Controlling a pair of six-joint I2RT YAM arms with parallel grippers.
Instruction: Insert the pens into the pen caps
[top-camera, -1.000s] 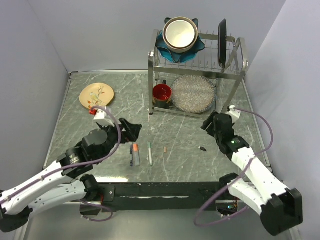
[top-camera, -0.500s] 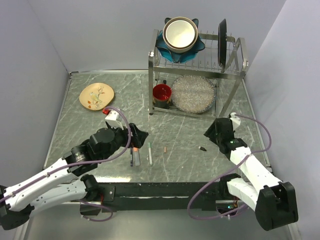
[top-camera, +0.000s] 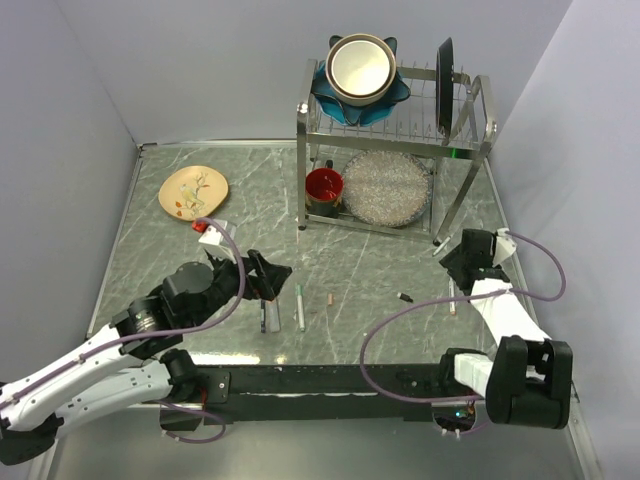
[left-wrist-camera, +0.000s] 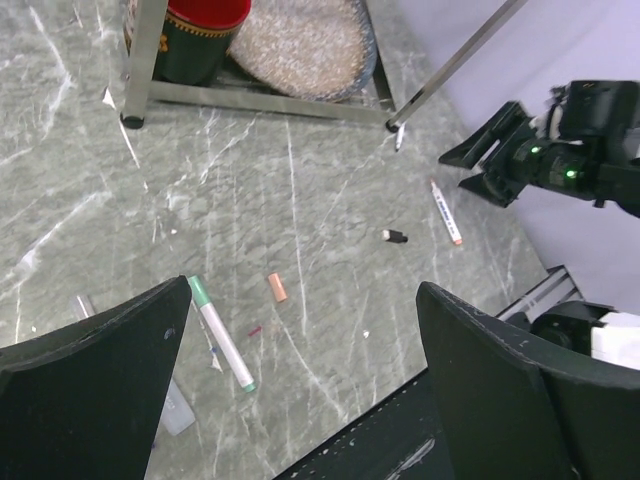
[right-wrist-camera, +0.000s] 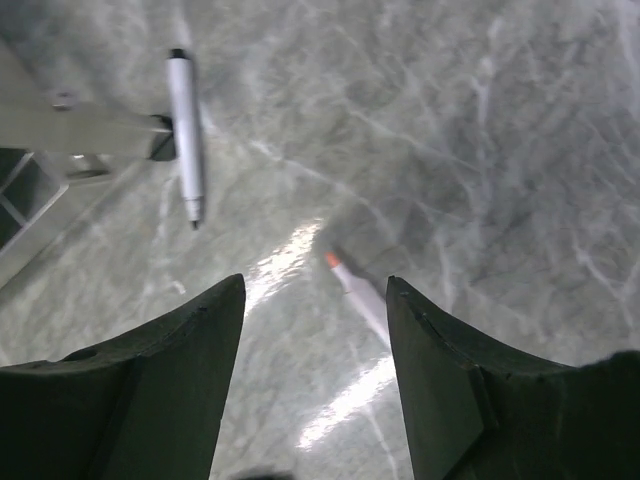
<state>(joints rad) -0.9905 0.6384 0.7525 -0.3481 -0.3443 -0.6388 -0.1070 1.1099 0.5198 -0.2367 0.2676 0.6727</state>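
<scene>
A white pen with a teal-green end (top-camera: 299, 306) lies at front centre and shows in the left wrist view (left-wrist-camera: 222, 335). A grey pen (top-camera: 264, 317) lies left of it, partly under my left gripper (top-camera: 264, 276), which is open and empty above the table (left-wrist-camera: 302, 290). An orange cap (top-camera: 329, 299) (left-wrist-camera: 277, 288) and a black cap (top-camera: 404, 297) (left-wrist-camera: 394, 236) lie loose. An orange-tipped pen (top-camera: 451, 300) (right-wrist-camera: 358, 292) lies below my open, empty right gripper (top-camera: 465, 262) (right-wrist-camera: 315, 288). A white pen with a dark tip (right-wrist-camera: 183, 130) lies by the rack foot.
A metal dish rack (top-camera: 395, 150) stands at the back with a bowl, a dark plate, a red mug (top-camera: 324, 187) and a speckled plate (top-camera: 385, 188). A yellow plate (top-camera: 193, 190) lies back left. The right wall is close to my right arm.
My right gripper swung right, away from the black cap, and now hovers over the orange-tipped pen, which the arm hid before. My left gripper shifted slightly toward the front over the grey pen.
</scene>
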